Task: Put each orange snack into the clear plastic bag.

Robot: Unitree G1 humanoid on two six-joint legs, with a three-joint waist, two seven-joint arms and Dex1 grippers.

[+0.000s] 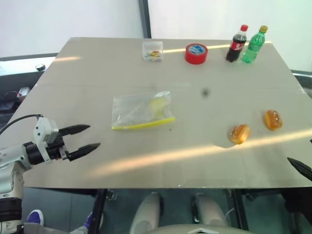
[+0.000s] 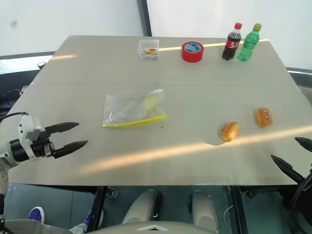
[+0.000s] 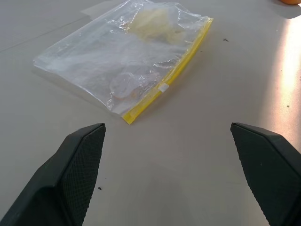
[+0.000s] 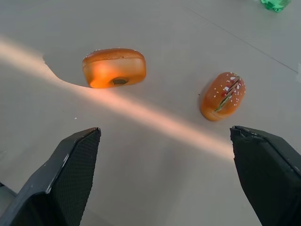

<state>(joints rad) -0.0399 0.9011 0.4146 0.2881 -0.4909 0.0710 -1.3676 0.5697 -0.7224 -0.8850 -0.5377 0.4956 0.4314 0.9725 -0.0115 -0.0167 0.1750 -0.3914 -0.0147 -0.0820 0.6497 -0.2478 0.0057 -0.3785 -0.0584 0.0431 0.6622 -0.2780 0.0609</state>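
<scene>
Two orange snacks lie on the right part of the table: one (image 1: 240,133) nearer the middle, the other (image 1: 273,119) further right. In the right wrist view they are the left bun (image 4: 114,68) and the speckled one (image 4: 224,95). The clear plastic bag (image 1: 141,111) with its yellow seal strip lies flat at the table's centre left, something pale inside it. My left gripper (image 1: 87,137) hovers open at the front left, pointing toward the bag (image 3: 127,56). My right gripper (image 2: 292,155) stands open at the front right edge, short of the snacks.
At the table's far edge stand a small clear box (image 1: 152,50) of colourful bits, a red tape roll (image 1: 196,53), a cola bottle (image 1: 237,44) and a green bottle (image 1: 254,45). A bright strip of sunlight crosses the grey table (image 1: 195,97).
</scene>
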